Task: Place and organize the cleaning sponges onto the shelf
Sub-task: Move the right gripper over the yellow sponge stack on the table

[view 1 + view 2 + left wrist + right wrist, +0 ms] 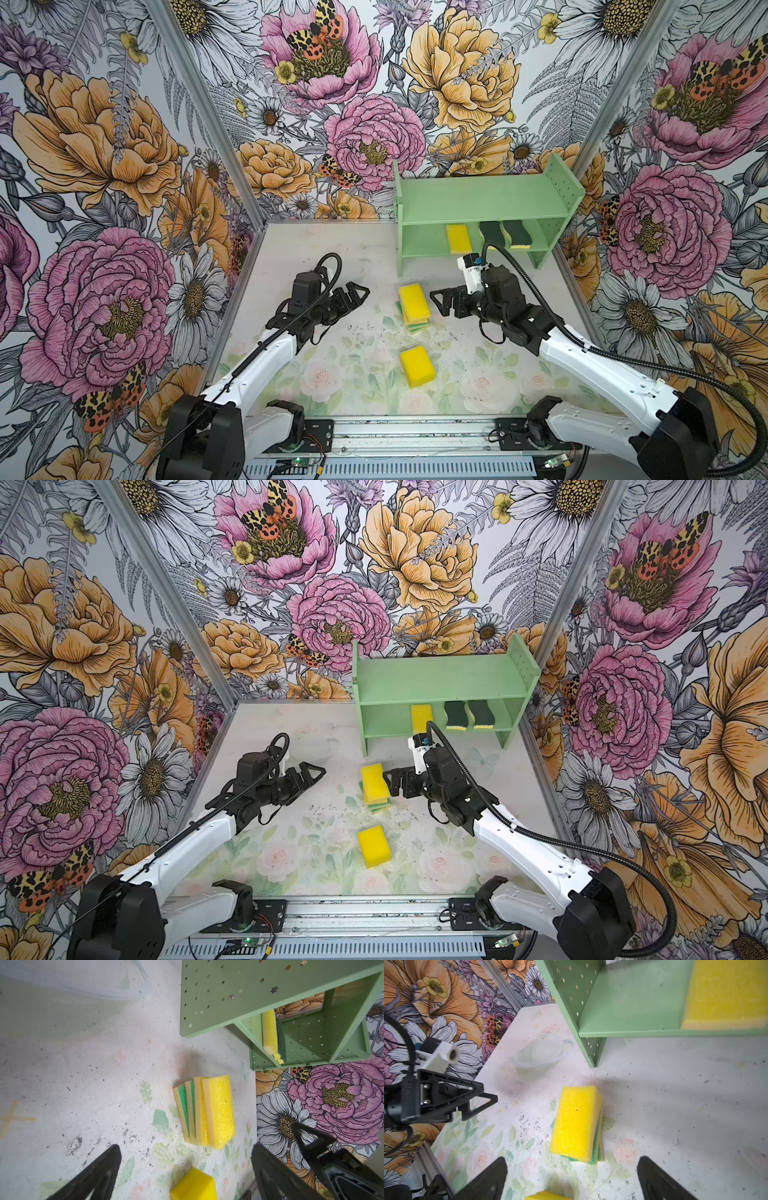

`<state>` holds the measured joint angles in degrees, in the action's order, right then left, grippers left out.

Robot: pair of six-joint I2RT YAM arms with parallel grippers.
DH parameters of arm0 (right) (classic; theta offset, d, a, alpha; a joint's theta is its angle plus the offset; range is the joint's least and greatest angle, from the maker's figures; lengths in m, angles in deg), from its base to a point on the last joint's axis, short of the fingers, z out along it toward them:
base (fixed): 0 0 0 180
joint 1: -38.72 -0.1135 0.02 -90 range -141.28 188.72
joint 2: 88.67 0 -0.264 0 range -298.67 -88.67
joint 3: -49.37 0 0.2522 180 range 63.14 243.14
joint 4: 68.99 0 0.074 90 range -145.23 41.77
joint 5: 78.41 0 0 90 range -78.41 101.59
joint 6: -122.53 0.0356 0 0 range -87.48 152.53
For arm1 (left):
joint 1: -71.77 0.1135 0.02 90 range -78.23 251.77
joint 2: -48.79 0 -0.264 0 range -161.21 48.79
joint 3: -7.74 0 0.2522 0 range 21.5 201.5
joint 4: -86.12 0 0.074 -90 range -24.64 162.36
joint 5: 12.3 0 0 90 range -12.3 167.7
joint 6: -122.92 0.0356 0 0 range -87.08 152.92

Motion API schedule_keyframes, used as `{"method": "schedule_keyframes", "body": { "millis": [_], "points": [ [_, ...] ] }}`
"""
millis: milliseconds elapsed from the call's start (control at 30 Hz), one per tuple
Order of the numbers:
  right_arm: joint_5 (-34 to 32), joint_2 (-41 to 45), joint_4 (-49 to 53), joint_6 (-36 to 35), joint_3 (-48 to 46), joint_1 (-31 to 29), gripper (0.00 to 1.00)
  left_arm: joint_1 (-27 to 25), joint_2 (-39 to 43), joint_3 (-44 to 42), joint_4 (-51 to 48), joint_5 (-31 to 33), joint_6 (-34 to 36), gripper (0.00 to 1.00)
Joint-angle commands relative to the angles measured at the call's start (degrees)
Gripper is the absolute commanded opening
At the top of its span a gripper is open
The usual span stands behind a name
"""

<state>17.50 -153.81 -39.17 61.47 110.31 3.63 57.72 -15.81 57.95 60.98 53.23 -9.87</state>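
Observation:
The mint-green shelf (486, 199) (440, 679) stands at the back right. Its lower tier holds a yellow sponge (458, 238) and two dark-green-topped wavy sponges (505, 235); the top tier is bare. A leaning stack of sponges (414, 305) (207, 1111) (577, 1122), yellow over teal-green-topped ones, lies mid-table. A single yellow sponge (417, 365) (193, 1185) lies nearer the front. My left gripper (357, 297) (186, 1147) hovers open, left of the stack. On the stack's right my right gripper (438, 303) (572, 1159) is open and holds nothing.
A clear plastic container (542, 1053) (83, 980) lies on the table left of the shelf. Flowered walls close in the table on three sides. A metal rail (415, 432) with the arm bases runs along the front edge.

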Motion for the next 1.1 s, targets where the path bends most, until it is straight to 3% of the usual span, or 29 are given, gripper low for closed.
{"method": "schedule_keyframes", "body": {
  "millis": [0, 367, 1067],
  "points": [
    [-6.86, -3.28, 0.11, 3.21, -0.26, -3.63, 0.99, -0.37, 1.07, 1.08, -0.23, 1.75, -0.55, 0.99],
    [-17.28, -13.15, 2.07, 4.71, 5.09, -12.24, 0.99, -0.45, 1.05, 0.79, -0.14, 1.68, -0.70, 0.99],
    [-22.01, -20.89, 4.42, 5.70, 9.60, -16.41, 0.97, -0.72, 0.01, -0.15, 1.49, 1.62, -1.07, 0.99]
  ]
}}
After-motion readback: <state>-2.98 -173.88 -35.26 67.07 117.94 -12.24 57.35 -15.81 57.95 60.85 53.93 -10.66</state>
